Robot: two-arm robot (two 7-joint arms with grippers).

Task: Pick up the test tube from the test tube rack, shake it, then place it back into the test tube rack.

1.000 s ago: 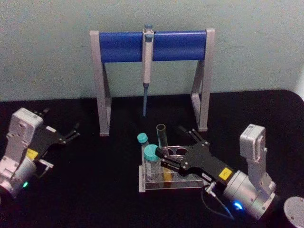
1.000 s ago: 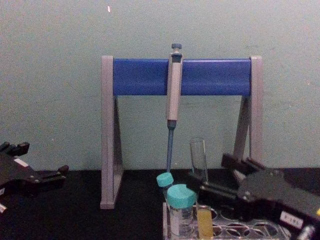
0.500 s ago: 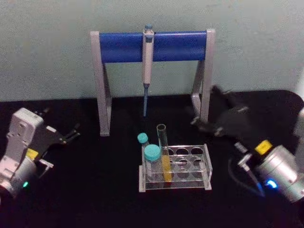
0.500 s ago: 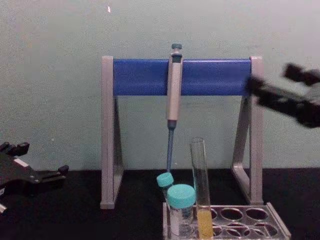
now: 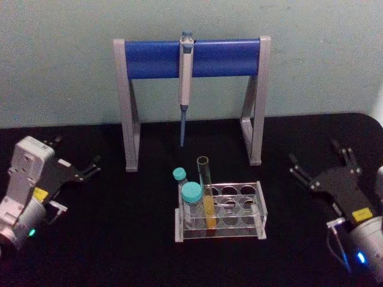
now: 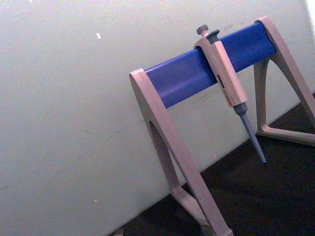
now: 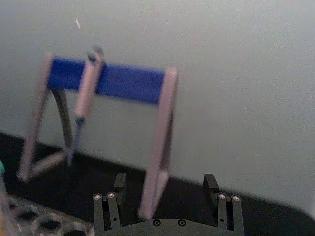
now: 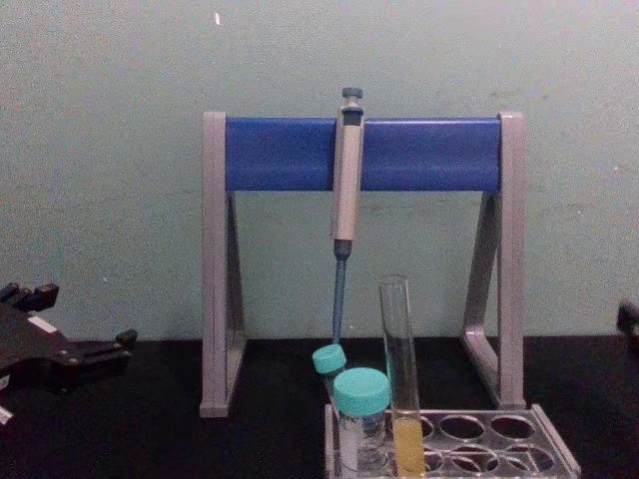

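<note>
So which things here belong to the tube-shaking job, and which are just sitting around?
Job:
- test tube, standing in the rack
- test tube rack
- right gripper, open, off to the rack's right

Lying about:
- pipette stand
- pipette
- teal-capped tubes
- left gripper, parked

Test tube [image 5: 205, 190] stands upright in test tube rack [image 5: 251, 230], open air above its rim. Two teal-capped tubes [image 5: 191, 202] crowd its left side. Rack holes to its right free. Pipette stand [image 5: 192, 58] with hanging pipette [image 5: 185, 84] blocks the far side. Bare table [image 5: 119, 239] left and right of rack.
</note>
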